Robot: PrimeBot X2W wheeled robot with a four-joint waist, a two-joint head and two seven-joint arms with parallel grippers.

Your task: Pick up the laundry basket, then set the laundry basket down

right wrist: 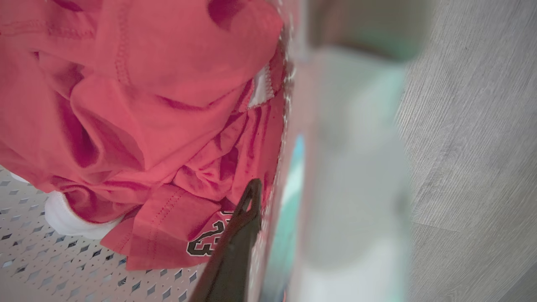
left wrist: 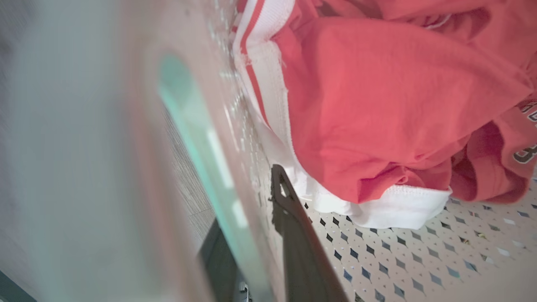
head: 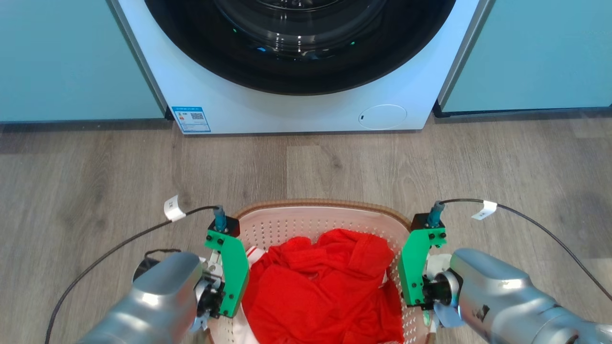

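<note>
At the lower left of the head view, the left gripper (left wrist: pixel 251 209) was clamped on the left wall of the laundry basket (head: pixel 315 205), with one finger (left wrist: pixel 293 239) inside and one outside. The basket, holding a red garment (head: pixel 325 291), lay at bottom centre directly between both arms, its long axis apparently running left to right. At the lower right, the right gripper (right wrist: pixel 272 201) had one finger inside the right wall. Its outer finger was hidden, but the gripper was closed on the wall.
</note>
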